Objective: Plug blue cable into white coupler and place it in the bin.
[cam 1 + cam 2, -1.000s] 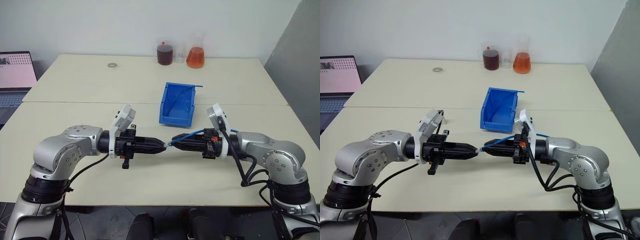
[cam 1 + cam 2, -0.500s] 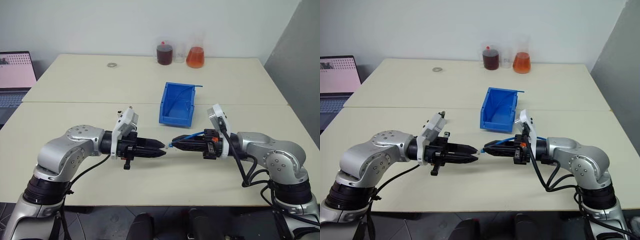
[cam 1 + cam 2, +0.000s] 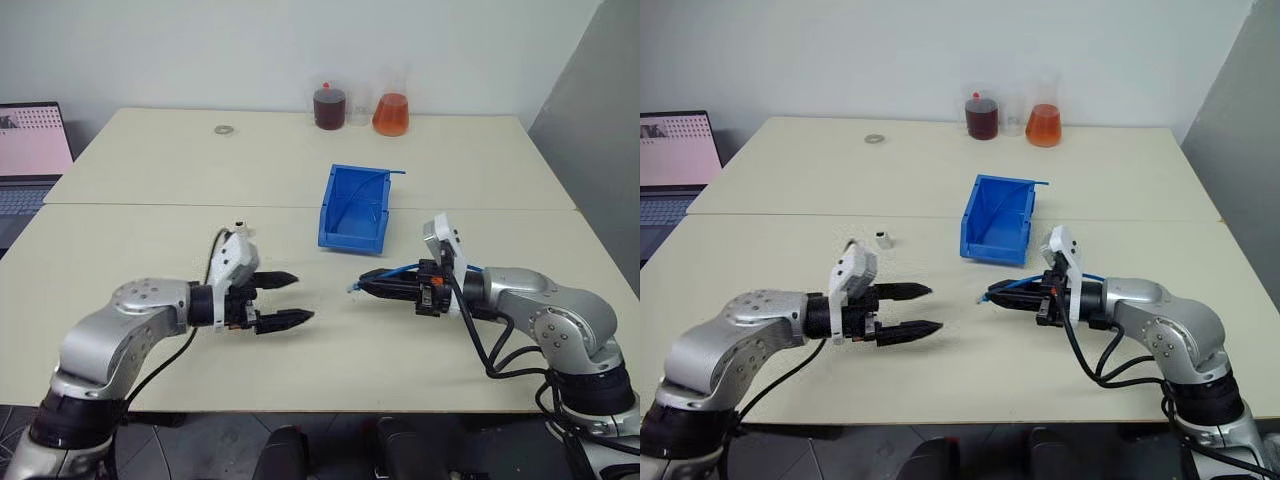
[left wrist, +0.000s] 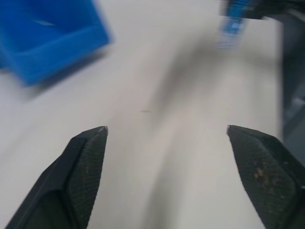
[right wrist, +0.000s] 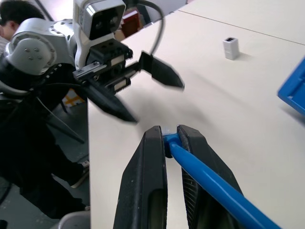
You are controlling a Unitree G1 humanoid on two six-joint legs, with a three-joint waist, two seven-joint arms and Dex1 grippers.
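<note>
From the head views, the left tool (image 3: 922, 309) is over the bench (image 3: 790, 190) with its two black fingers wide apart and nothing between them. Across a gap from it, the right tool (image 3: 992, 299) points toward it. Its fingers are pressed together on the blue cable (image 3: 1012, 283), near the end of the cord. The rest of the cord loops back over the right tool toward its wrist. The bin (image 3: 998, 218) sits on the bench past both tools, a bit nearer the right one, with its open side up. The white coupler (image 3: 884, 239) stands alone on the bench, just beyond the left tool and well apart from the right tool. A grey ring (image 3: 875, 139) and three jars (image 3: 1011, 117) sit far off at the back of the bench. A laptop (image 3: 678, 150) is off beyond the left arm.

In the left wrist view, the left tool's fingers (image 4: 86, 160) stand far apart with bare bench between them. The bin (image 4: 45, 33) lies ahead of one finger. The blurry cable end (image 4: 232, 31) shows ahead of the other finger.

In the right wrist view, the right tool (image 5: 169, 136) pinches the blue cable (image 5: 209, 183) right at its fingertips. The left tool (image 5: 152, 95) faces it with fingers spread. The white coupler (image 5: 231, 47) stands on the bench farther off.
</note>
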